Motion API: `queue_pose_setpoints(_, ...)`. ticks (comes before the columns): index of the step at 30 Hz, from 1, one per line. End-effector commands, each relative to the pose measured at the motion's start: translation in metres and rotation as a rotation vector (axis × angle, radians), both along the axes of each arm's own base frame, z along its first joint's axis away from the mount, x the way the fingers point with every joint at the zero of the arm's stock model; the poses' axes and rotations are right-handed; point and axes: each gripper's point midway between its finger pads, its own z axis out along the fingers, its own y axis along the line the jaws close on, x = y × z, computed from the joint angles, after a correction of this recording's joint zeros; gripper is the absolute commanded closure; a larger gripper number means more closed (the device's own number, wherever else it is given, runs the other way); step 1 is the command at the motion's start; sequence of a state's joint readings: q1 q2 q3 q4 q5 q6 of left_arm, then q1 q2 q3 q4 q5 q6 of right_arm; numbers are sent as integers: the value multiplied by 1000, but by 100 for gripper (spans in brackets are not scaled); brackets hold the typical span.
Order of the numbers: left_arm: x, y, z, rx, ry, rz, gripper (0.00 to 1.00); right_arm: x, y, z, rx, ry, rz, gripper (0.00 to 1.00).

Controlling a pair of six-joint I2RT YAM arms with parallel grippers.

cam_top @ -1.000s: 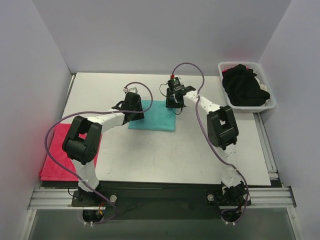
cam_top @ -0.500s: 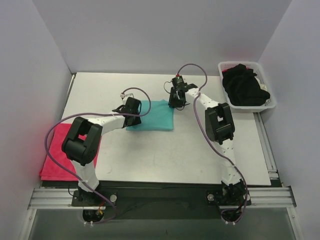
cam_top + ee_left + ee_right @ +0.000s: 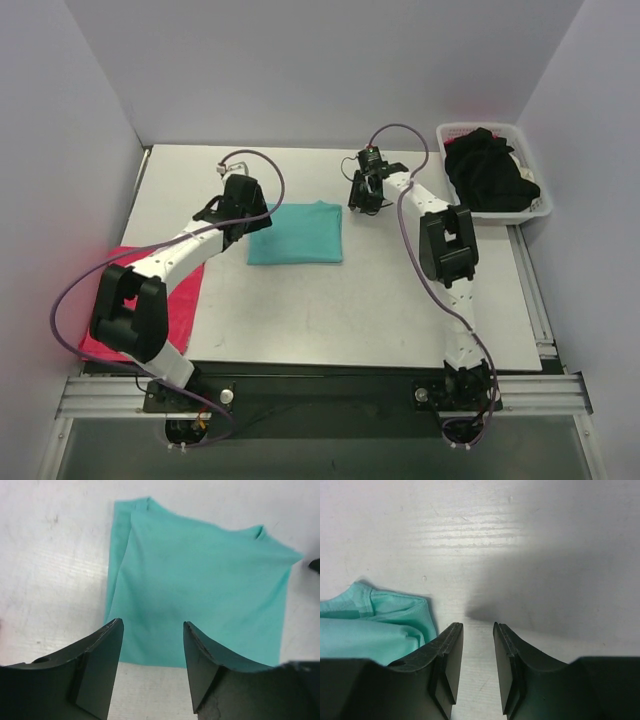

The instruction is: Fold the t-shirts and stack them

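A teal-green t-shirt (image 3: pixel 297 233) lies folded into a flat rectangle in the middle of the table; it fills the left wrist view (image 3: pixel 200 590) and its corner shows in the right wrist view (image 3: pixel 375 625). My left gripper (image 3: pixel 243 212) is open and empty, just off the shirt's left edge (image 3: pixel 153 630). My right gripper (image 3: pixel 363 203) is open and empty over bare table, just past the shirt's far right corner (image 3: pixel 478 630). A pinkish-red t-shirt (image 3: pixel 120 300) lies flat at the table's left edge. Black t-shirts (image 3: pixel 488 172) are heaped in the basket.
A white slotted plastic basket (image 3: pixel 535 205) stands at the far right corner of the table. White walls close in the left, back and right sides. The arm bases sit on a rail at the near edge.
Both grippers have let go of the teal shirt and pulled away, the left one to the left and back, the right one to the right and back. The shirt now lies flat.
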State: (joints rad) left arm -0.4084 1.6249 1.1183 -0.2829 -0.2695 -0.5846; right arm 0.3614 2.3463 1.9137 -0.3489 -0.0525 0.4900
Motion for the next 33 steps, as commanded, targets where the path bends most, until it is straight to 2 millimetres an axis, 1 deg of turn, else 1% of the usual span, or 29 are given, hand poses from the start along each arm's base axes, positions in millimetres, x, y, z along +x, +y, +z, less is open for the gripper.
queue_pose_setpoints(1, 20, 0, 44, -28, -104, -43, 38, -4, -8, 68, -8, -94, 17, 67)
queue_pose_setpoints(2, 18, 3, 39, -19, -79, -44, 33, -9, -9, 77, -7, -103, 22, 66)
queue_pose_setpoints(3, 20, 6, 34, -7, -67, -59, 32, -11, -11, 80, -11, -108, 24, 65)
queue_pose_setpoints(4, 21, 6, 24, -2, -43, -69, 31, -15, -13, 82, -16, -109, 20, 65)
queue_pose_setpoints(5, 20, 9, 17, -1, -19, -68, 31, -21, -14, 89, -13, -116, 24, 65)
queue_pose_setpoints(6, 19, 11, 9, 3, -3, -77, 31, -24, -16, 91, -11, -119, 24, 65)
queue_pose_setpoints(7, 20, 16, -2, 2, 19, -77, 31, -27, -17, 92, -12, -118, 21, 65)
queue_pose_setpoints(8, 21, 16, -9, -13, 24, -87, 31, -29, -17, 104, -1, -143, 22, 65)
queue_pose_setpoints(9, 21, 18, -15, -20, 32, -96, 31, -38, -19, 98, -6, -127, 28, 65)
queue_pose_setpoints(10, 23, 25, -22, -39, 41, -92, 31, -41, -20, 100, -6, -132, 28, 65)
queue_pose_setpoints(11, 28, 20, -20, -77, 11, -119, 31, -44, -19, 110, 2, -157, 31, 65)
queue_pose_setpoints(12, 25, 24, -30, -83, 22, -122, 31, -50, -21, 104, -5, -143, 34, 65)
queue_pose_setpoints(13, 30, 24, -31, -105, -3, -135, 31, -53, -22, 105, -4, -148, 34, 65)
queue_pose_setpoints(14, 31, 30, -36, -128, 11, -133, 31, -55, -23, 112, 1, -164, 30, 65)
queue_pose_setpoints(15, 32, 34, -46, -130, 32, -121, 31, -60, -24, 108, -3, -154, 33, 65)
queue_pose_setpoints(17, 35, 39, -52, -160, 49, -126, 31, -62, -24, 113, 3, -168, 31, 65)
queue_pose_setpoints(18, 35, 39, -60, -179, 64, -131, 31, -66, -25, 109, 3, -159, 29, 65)
queue_pose_setpoints(19, 35, 32, -61, -221, 68, -161, 31, -66, -25, 110, 3, -162, 28, 65)
queue_pose_setpoints(20, 35, 31, -64, -239, 76, -168, 31, -67, -25, 111, 3, -167, 27, 65)
queue_pose_setpoints(21, 34, 30, -72, -258, 97, -168, 31, -67, -25, 111, 7, -166, 22, 65)
queue_pose_setpoints(22, 34, 25, -71, -283, 100, -191, 31, -69, -26, 108, 3, -161, 23, 65)
queue_pose_setpoints(24, 33, 24, -78, -310, 121, -193, 31, -69, -26, 108, 4, -159, 20, 66)
queue_pose_setpoints(25, 33, 19, -78, -331, 123, -213, 31, -71, -25, 105, 3, -155, 22, 66)
queue_pose_setpoints(28, 31, 14, -81, -366, 146, -231, 31, -72, -24, 103, 3, -150, 21, 66)
queue_pose_setpoints(29, 34, 13, -79, -366, 146, -232, 32, -71, -25, 102, 3, -149, 19, 66)
queue_pose_setpoints(31, 29, 14, -88, -359, 199, -228, 32, -71, -26, 102, 2, -150, 11, 67)
queue_pose_setpoints(33, 28, 15, -91, -349, 218, -224, 34, -72, -25, 102, 3, -148, 10, 67)
